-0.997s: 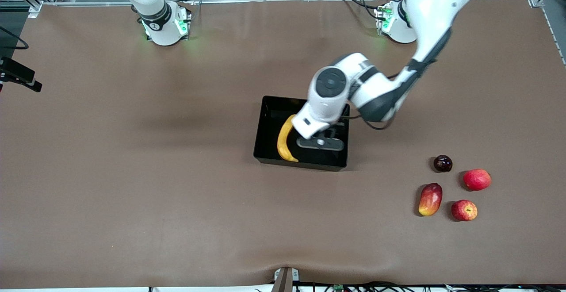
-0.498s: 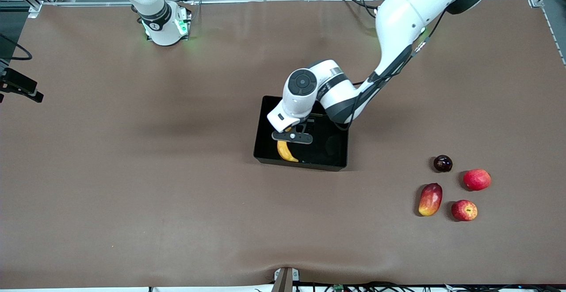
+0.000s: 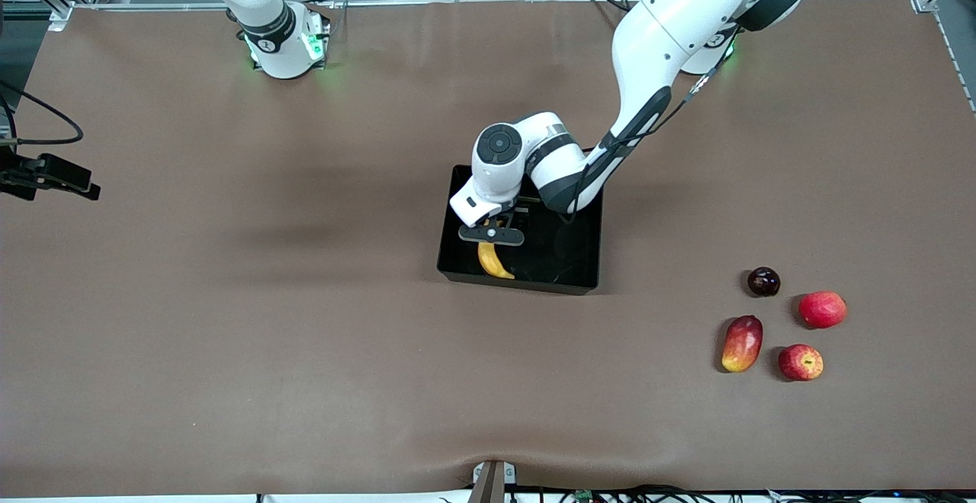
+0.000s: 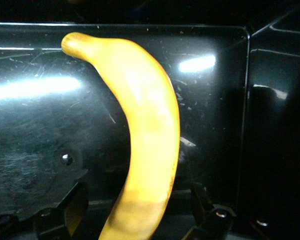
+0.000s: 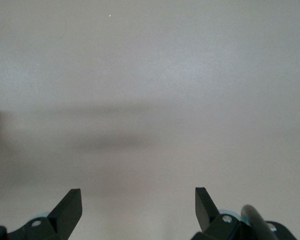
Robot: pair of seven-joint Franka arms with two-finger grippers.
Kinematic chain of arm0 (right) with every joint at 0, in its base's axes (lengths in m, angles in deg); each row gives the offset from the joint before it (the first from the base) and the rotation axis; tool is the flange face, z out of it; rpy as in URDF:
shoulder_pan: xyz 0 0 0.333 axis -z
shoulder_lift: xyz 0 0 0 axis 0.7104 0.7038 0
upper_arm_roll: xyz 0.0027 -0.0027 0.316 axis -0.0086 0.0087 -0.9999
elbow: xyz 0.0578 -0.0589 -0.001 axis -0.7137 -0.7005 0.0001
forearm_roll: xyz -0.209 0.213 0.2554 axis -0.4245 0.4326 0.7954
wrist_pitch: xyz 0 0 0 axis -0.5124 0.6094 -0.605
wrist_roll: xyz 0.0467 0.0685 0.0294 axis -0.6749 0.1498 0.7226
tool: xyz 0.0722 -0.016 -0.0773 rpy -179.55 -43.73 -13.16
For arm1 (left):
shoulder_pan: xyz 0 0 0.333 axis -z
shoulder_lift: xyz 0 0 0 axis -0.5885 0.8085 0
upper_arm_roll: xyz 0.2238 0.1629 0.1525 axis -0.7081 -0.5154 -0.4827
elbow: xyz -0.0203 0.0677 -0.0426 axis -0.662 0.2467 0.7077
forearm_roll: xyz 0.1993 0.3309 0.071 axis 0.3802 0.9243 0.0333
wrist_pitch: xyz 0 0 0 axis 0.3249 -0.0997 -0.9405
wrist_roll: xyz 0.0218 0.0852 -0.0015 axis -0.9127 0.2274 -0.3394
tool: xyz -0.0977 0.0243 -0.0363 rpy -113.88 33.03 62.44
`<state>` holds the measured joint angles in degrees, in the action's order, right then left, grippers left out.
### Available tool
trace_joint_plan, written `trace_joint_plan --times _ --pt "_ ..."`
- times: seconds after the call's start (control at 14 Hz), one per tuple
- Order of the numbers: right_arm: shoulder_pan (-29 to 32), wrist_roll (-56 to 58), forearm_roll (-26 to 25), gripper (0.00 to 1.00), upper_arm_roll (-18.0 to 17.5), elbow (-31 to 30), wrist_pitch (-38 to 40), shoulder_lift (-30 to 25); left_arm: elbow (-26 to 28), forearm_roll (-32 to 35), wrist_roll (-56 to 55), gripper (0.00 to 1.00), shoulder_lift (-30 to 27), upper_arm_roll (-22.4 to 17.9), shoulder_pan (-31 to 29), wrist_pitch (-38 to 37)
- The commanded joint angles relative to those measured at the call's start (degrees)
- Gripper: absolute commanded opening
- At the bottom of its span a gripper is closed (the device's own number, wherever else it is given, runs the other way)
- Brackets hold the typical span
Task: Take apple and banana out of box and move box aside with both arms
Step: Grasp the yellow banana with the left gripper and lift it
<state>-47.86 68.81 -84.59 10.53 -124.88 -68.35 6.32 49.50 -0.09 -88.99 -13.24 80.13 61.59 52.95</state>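
We are bending the left arm down into the box (image 3: 582,259), its gripper (image 4: 137,210) straddling the banana (image 4: 147,135) with fingers apart. Our right gripper (image 5: 138,204) is waiting open over bare desk (image 3: 305,350). The apple (image 3: 801,362) is lying beside the mango (image 3: 742,344).

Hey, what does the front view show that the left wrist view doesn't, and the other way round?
Only the front view shows the whole table, both arms, and the loose fruit toward the left arm's end: plum, mango and two apples.

Only the left wrist view shows the left gripper with its jaws either side of the banana, plus scratches on the box floor.

Both show the banana lying inside the black box.
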Motion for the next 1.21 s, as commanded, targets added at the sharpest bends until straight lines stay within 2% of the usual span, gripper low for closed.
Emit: trace_joint_plan --times 0.0,0.14,0.5,0.71,1.14 --pt "0.1 0.5 -0.3 1.0 -0.2 0.7 -0.8 1.9 -1.1 1.2 -0.8 0.01 0.0 -0.6 0.4 0.2" --pt "0.5 0.5 0.3 1.0 -0.3 0.6 -1.7 4.6 -1.2 1.8 -0.7 0.0 -1.8 -0.6 0.5 -0.7" --pt "-0.6 0.1 2.8 1.0 -0.3 0.6 -1.1 5.1 -3.0 1.6 0.0 0.0 -10.1 0.0 -0.5 -9.7" --pt "-4.2 -3.8 8.5 1.0 -0.3 0.1 0.2 5.1 -3.5 1.1 1.2 0.0 -15.3 -0.1 -1.3 -13.3" --pt "-16.4 -16.7 9.5 1.0 -0.3 0.0 -0.8 7.3 -2.8 -1.0 15.7 0.0 -19.8 0.1 -11.1 -17.4"
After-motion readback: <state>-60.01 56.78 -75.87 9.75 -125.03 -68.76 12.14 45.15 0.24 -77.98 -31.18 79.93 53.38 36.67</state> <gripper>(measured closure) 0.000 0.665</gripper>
